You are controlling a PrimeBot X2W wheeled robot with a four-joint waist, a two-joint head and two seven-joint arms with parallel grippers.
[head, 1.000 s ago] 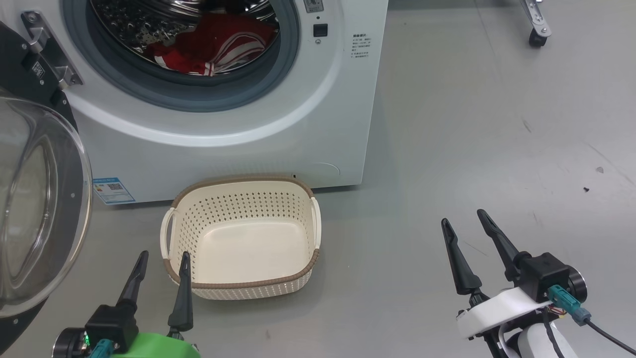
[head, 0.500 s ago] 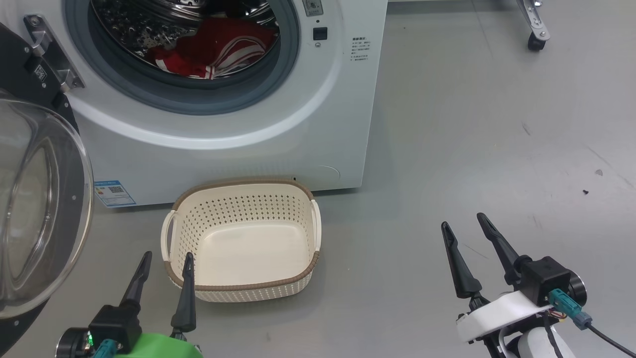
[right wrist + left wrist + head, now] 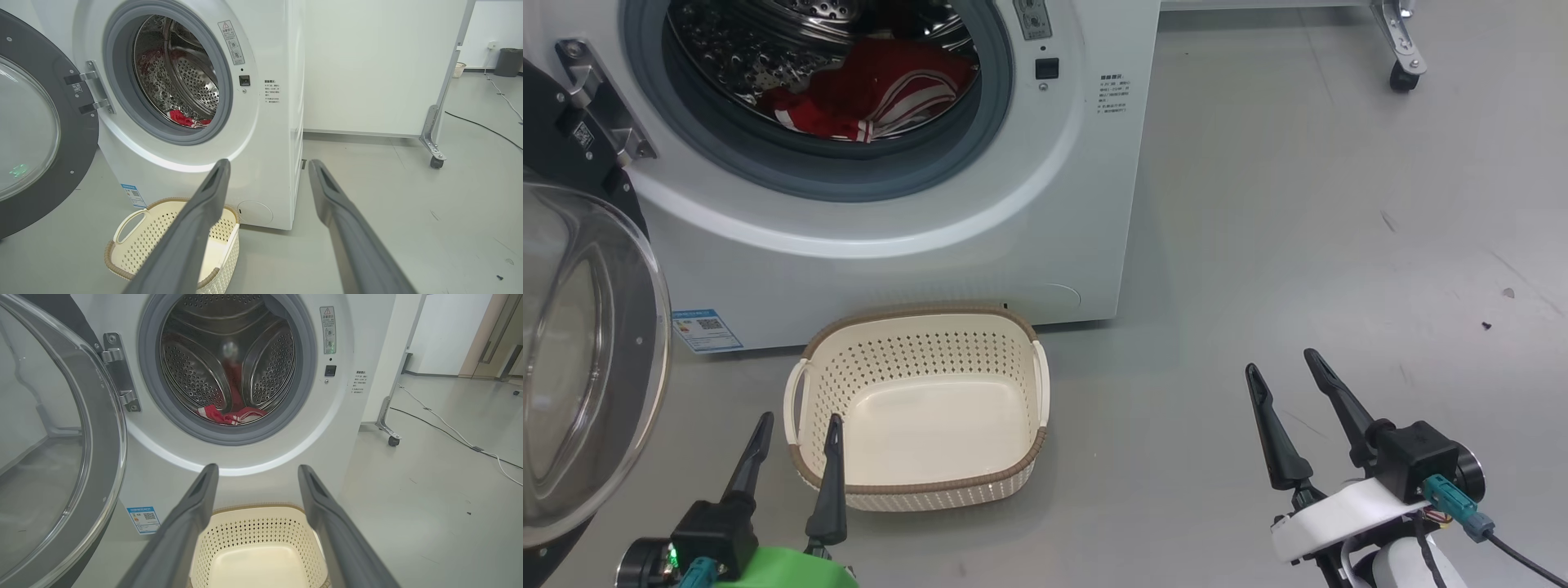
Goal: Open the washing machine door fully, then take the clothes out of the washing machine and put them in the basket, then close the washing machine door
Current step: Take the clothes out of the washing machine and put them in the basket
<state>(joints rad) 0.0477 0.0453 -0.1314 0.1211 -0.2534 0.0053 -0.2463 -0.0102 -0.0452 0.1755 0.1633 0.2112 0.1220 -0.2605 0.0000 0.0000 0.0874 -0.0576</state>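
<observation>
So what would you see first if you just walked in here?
Probably the bright red clothes heaped in the shiny drum of the big white washing machine. Its round door hangs wide open on the left, and an empty cream basket sits on the floor right in front. At the bottom, the left gripper and right gripper both stand open, holding nothing.

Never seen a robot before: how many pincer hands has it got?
2. The left gripper, open, by the near left corner of the basket; the right gripper, open, above the floor to its right.
</observation>
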